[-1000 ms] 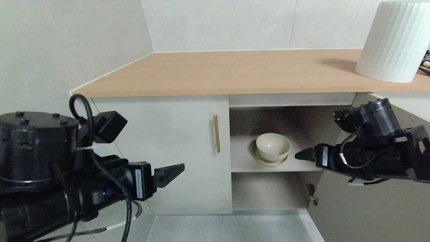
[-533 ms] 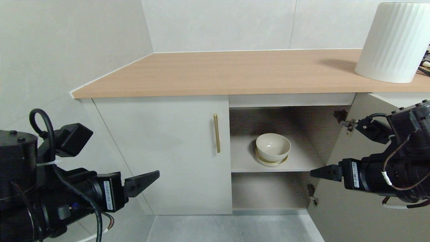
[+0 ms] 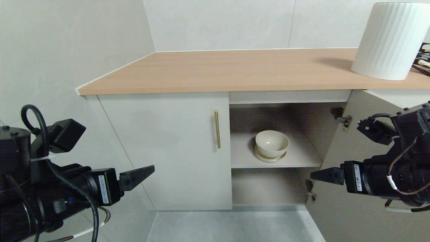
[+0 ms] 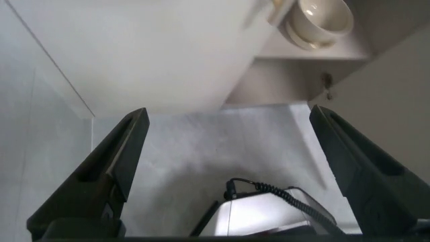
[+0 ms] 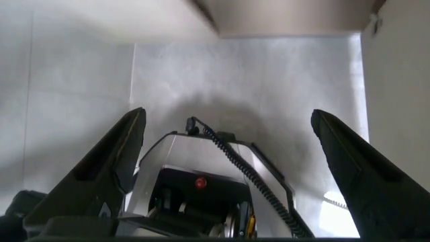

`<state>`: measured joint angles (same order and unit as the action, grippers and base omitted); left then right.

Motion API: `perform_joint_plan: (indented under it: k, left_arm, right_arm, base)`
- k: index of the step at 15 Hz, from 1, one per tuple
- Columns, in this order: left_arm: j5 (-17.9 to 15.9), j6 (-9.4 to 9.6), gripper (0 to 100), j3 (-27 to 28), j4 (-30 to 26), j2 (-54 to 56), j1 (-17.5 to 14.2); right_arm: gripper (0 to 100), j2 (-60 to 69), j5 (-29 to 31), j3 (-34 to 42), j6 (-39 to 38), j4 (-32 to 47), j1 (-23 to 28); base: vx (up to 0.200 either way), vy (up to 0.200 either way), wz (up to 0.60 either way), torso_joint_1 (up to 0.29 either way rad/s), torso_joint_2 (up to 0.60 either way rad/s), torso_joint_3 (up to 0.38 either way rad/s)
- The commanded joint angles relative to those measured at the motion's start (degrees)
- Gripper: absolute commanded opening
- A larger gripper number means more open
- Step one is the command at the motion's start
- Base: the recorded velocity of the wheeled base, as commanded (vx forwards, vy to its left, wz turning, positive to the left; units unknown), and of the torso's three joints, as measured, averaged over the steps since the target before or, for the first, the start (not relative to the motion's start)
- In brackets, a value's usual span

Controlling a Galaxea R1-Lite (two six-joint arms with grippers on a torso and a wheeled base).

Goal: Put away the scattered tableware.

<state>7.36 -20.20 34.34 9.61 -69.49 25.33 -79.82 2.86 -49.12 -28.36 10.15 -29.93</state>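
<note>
Closest in, the left hand hangs low on the robot's left, its fingers spread wide over the grey floor, tip pointing toward the cabinet's closed door. On the other side, the right hand sits at about the same height with its jaws just as wide. Its tip is just beside the inner edge of the open door, level with the lower compartment. Further back, a slim gold handle runs upright along the closed door's edge. Inside the opening, on the upper shelf, a cream bowl stands upright on a saucer, well apart from both hands. Above that lies the wooden tabletop, with a white ribbed container at its right end near the front edge.
</note>
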Motion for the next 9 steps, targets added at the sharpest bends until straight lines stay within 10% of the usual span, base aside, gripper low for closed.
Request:
perform_joint_plan:
  k: [1, 9]
  left_arm:
    - [0.0, -0.02, 100, -0.1, 0.1, -0.1, 0.0]
    - [0.0, -0.02, 100, -0.1, 0.0, -0.8, 0.0]
  right_arm:
    - [100, 0.0, 0.0, 0.3, 0.1, 0.0, -0.1]
    - [100, -0.3, 0.0, 0.3, 0.1, 0.0, -0.1]
  base:
    - [-0.2, 0.0, 0.0, 0.002, 0.0, 0.002]
    - [-0.2, 0.0, 0.0, -0.001, 0.0, 0.001]
